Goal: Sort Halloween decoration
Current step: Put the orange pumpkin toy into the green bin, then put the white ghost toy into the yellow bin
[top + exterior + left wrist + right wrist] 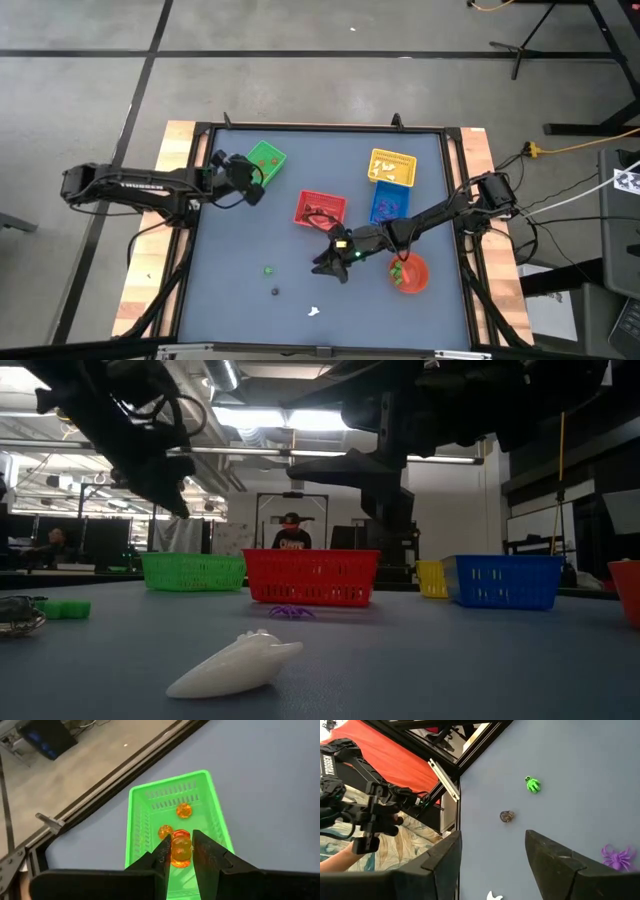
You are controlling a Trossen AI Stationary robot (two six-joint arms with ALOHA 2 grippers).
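Note:
My left gripper hangs over the near end of the green basket, shut on an orange trinket. Two more orange trinkets lie on the basket's floor. In the high view this gripper sits just beside the green basket. My right gripper stands open above the table's middle, nothing between its fingers. Beyond it on the table lie a green trinket, a dark one, a purple spider and a white piece. My left gripper pinches the orange trinket by its two sides between its two fingers. The fingers slant down toward the green basket. The trinket hangs clear above the basket's floor.
A red basket stands at the table's middle, with a yellow basket and a blue basket to its right. A round red bowl holding trinkets stands at the near right. A person shows in the room beyond the table.

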